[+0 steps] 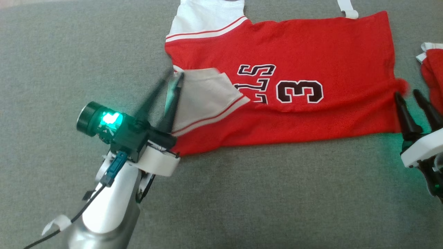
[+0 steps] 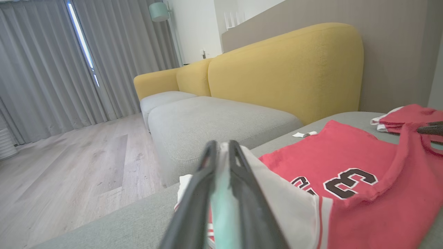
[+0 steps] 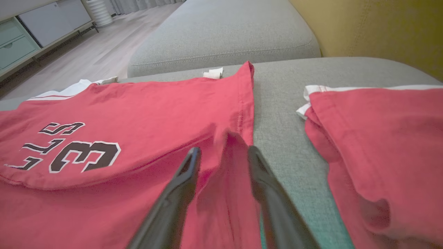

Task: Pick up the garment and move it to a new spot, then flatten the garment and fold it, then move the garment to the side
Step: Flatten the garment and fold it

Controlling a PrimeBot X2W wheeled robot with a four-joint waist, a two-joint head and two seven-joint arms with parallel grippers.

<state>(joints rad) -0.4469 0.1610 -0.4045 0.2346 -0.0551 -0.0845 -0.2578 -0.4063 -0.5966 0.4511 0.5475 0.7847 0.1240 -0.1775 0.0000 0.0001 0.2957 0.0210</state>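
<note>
Left claw [image 1: 174,76], at 9 o'clock in the head view, is letting go of the white sleeve [image 1: 204,97] of the red jersey [image 1: 311,52], and the sleeve lies folded over the red body. Right claw [image 1: 407,93], at 3 o'clock, is open at the raised hem corner [image 1: 401,84]. Numerals up, the jersey lies spread on the grey sofa cushion [image 1: 69,52] toward 12 o'clock, with a second red garment [image 1: 434,76] just beside it at 3 o'clock.

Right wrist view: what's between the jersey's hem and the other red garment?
A bare strip of grey cushion; the jersey and the other red garment don't touch. The head view shows the same gap.
</note>
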